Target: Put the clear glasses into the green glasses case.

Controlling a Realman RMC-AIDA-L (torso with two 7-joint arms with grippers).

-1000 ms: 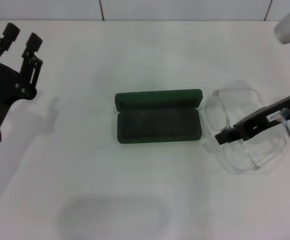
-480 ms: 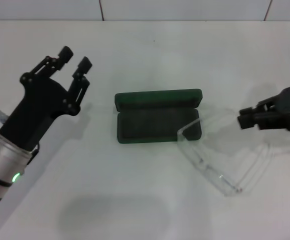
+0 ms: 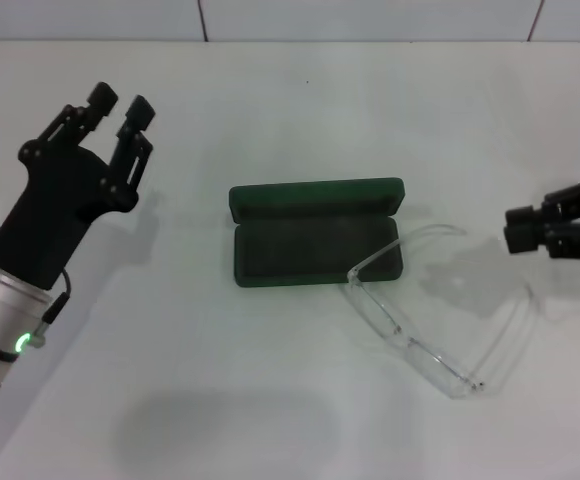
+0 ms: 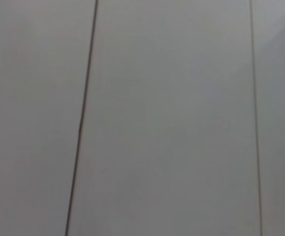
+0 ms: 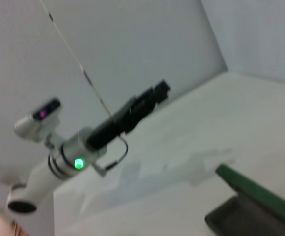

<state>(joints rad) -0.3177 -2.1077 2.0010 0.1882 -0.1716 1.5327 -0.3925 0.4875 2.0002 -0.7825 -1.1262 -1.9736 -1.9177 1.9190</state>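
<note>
Head view: the green glasses case lies open at frame centre on the white table, lid toward the top of the frame, lining exposed. The clear glasses lie on the table right of and below the case, outside it; one arm end touches or overlaps the case's lower right corner. The left gripper occupies the upper left of the frame, well apart from the case, its two fingers spread with a narrow gap and holding nothing. The right gripper sits at the right edge, near the glasses; jaw state cannot be determined.

Left wrist view: only a plain grey panelled surface with thin dark seams appears.

Right wrist view: the left arm extends across the frame centre. The case edge appears at lower right.
</note>
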